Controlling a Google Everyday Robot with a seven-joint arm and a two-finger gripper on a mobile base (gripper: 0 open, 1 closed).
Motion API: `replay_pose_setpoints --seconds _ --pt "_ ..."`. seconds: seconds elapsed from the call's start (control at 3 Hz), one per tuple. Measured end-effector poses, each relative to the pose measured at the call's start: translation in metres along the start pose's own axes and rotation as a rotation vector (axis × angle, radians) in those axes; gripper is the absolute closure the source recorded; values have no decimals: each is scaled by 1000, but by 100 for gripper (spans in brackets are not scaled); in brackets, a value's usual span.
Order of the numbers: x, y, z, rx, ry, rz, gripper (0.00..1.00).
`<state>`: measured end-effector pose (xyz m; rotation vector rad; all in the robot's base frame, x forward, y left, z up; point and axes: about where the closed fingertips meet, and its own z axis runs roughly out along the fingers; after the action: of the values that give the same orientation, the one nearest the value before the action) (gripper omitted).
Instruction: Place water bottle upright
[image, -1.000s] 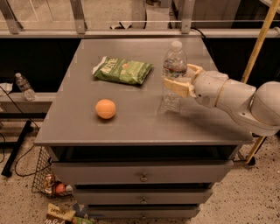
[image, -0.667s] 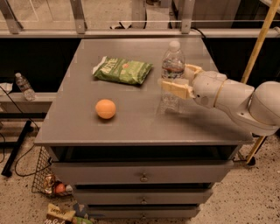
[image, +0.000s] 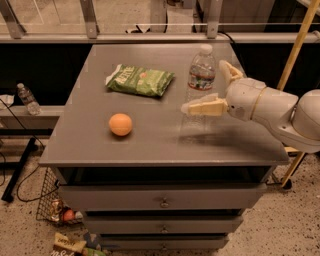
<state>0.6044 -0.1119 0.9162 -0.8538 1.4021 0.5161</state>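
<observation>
The water bottle (image: 200, 76) is clear ribbed plastic with a white cap and a dark-and-red label band. It stands upright on the grey cabinet top (image: 150, 145), right of centre. My gripper (image: 216, 89) reaches in from the right, level with the bottle's middle. It is open, with the jaws spread wide. The near finger (image: 204, 107) crosses in front of the bottle's lower half. The far finger (image: 228, 70) stands to the right of the bottle, apart from it.
A green snack bag (image: 140, 80) lies at the back left of the top and an orange ball (image: 120, 124) sits front left. A small clear bottle (image: 27, 99) stands on a ledge at far left. A yellow pole (image: 299, 47) leans at right. A wire basket (image: 50, 202) sits on the floor.
The fingers have spread away from the bottle and the near finger has dropped a little lower. The bottle stays upright in about the same spot.
</observation>
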Motion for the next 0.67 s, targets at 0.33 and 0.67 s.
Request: replay_pose_setpoints --seconds 0.33,0.67 --pt "-10 -24 -28 44 26 -46 0" --pt "-13 -49 -62 97 61 -73 0"
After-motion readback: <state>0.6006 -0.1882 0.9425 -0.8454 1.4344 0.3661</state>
